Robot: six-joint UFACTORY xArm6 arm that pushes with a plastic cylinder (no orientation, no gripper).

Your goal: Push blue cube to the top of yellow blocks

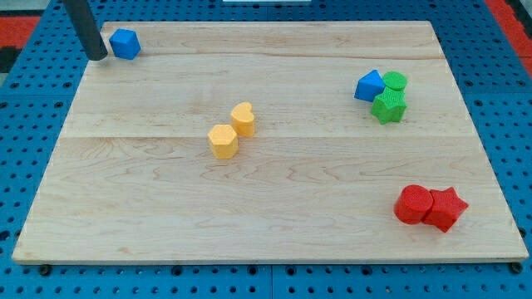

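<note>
The blue cube (pixel 125 43) sits near the board's top left corner. My tip (pixel 97 56) is just to its left, close to it or touching; the dark rod rises from there toward the view's top. Two yellow blocks stand touching left of the board's middle: a heart-shaped one (pixel 243 118) and a hexagonal one (pixel 223 140) below and left of it. The blue cube is far up and left of them.
At the right, a blue triangular block (pixel 369 85), a green round block (pixel 395 81) and a green star block (pixel 389 106) are clustered. At the bottom right, a red round block (pixel 412 204) touches a red star block (pixel 445 208). The wooden board (pixel 274 232) lies on a blue pegboard.
</note>
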